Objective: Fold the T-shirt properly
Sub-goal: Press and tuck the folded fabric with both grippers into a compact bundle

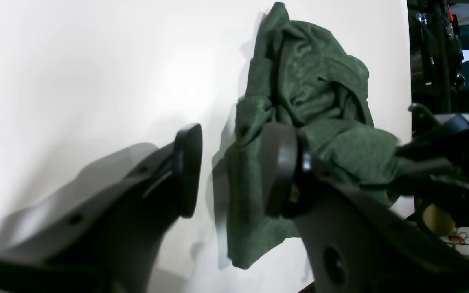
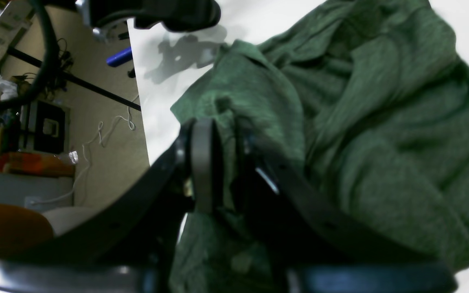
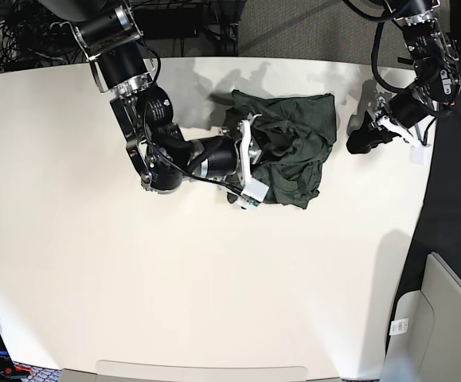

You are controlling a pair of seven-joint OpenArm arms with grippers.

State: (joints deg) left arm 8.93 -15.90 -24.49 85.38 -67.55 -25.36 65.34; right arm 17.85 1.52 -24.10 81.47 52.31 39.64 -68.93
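Dark gripper fingers fill the foreground of both wrist views. Between them lies the T-shirt (image 3: 290,147), a dark olive-green heathered knit, crumpled in a loose heap on the white table (image 3: 174,278), toward the far side and right of centre in the base view. Its folds overlap irregularly and no sleeve can be told apart.

Right gripper (image 2: 222,162): jaws drawn close together, pinching a fold of fabric at the heap's edge; cloth shows in the narrow gap between the pads. In the base view this arm reaches in from the left and meets the shirt's left edge.

Left gripper (image 1: 230,171): jaws spread, nothing between them but bare tabletop and the shirt's near edge behind. In the base view it hangs just beside the shirt's right edge, apart from it.
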